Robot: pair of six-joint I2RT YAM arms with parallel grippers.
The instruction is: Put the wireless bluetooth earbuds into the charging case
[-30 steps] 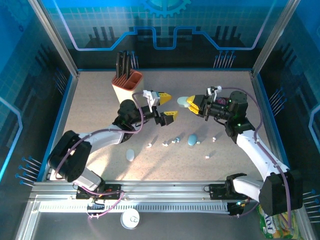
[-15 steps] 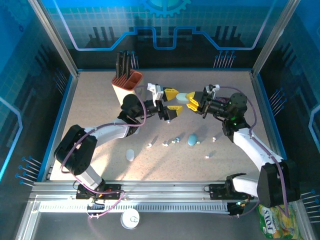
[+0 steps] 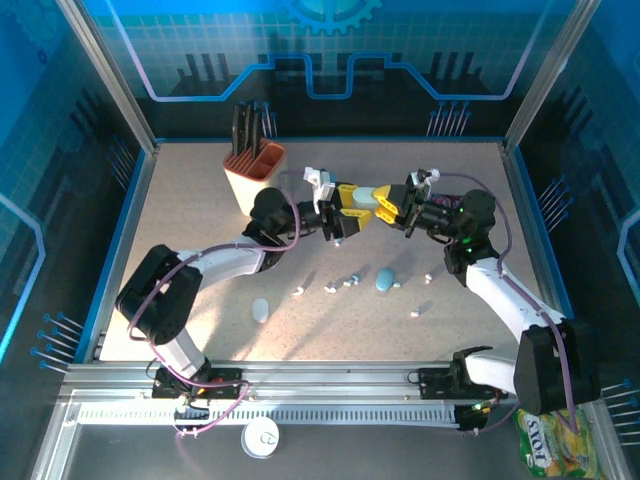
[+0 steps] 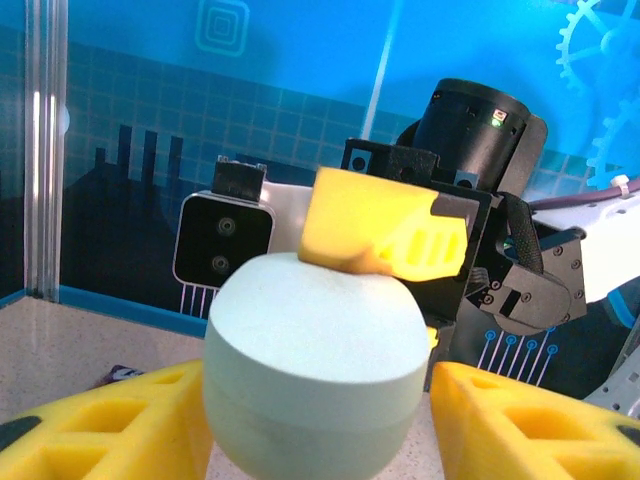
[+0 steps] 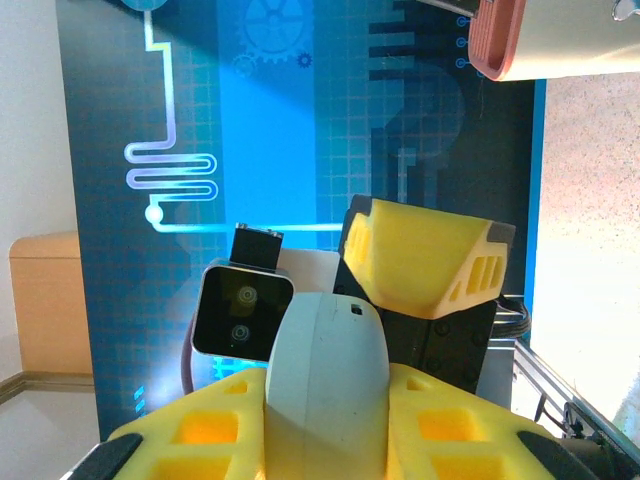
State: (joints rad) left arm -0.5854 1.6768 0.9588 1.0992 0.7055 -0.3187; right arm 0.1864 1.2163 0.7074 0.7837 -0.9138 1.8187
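Left wrist view: right gripper [image 5: 325,430] clamps the charging case [image 4: 310,370]; before squeezing, centre your left gripper [image 4: 320,405], its half-open, empty jaws at 4 and 8 o'clock.

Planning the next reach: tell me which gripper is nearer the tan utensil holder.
Left. The left gripper is to the right of the utensil holder; the right gripper is farther right, shut on the pale case.

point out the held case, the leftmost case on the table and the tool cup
held case [image 3: 368,196]: top external view, middle of shell
leftmost case on the table [image 3: 260,310]: top external view, shell centre
tool cup [image 3: 248,186]: top external view, cream side wall
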